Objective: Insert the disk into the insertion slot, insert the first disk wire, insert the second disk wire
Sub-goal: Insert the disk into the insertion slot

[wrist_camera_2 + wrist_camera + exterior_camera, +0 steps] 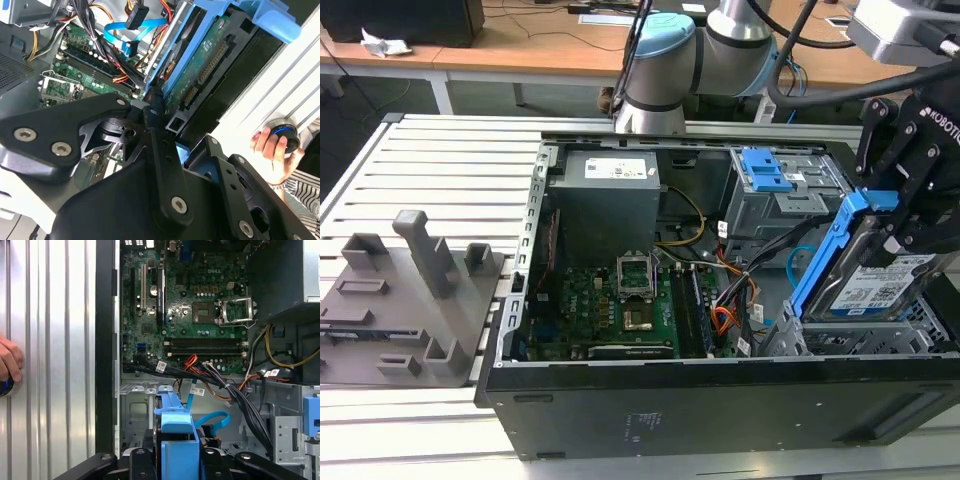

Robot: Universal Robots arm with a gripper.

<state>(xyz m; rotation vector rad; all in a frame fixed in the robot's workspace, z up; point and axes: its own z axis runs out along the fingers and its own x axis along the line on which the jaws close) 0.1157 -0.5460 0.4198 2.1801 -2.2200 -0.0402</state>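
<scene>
Hanging at 4 o'clock of the open computer case (720, 400) in the exterior view, the disk (878, 287) is held tilted, with its far end raised and its near end low over the insertion slot (860, 343). Whether the two touch cannot be told. The jaws of the gripper (898, 232) are pinched on the disk's blue carrier frame. In the first wrist view the frame is seen clamped at the gripper (177, 457), and in the second wrist view the disk's green underside (205, 55) is shown.

The taller drive cage (780, 190) with its blue latch is found at 1 o'clock of the case, just beyond the slot. The motherboard (610, 300) is laid on the case floor at 7 o'clock, and the power supply (605, 195) is set at 11 o'clock.

The second disk wire (125, 30) is looped beside the disk, and its black plug is seen apart from the disk. The first disk wire (191, 361) is draped over the motherboard's edge, near the cage.

On the slatted surface (450, 170), a grey fixture (410, 290) is placed at 9 o'clock of the case. A person's hand (270, 147) is rested on a round button (286, 136) outside the case.
</scene>
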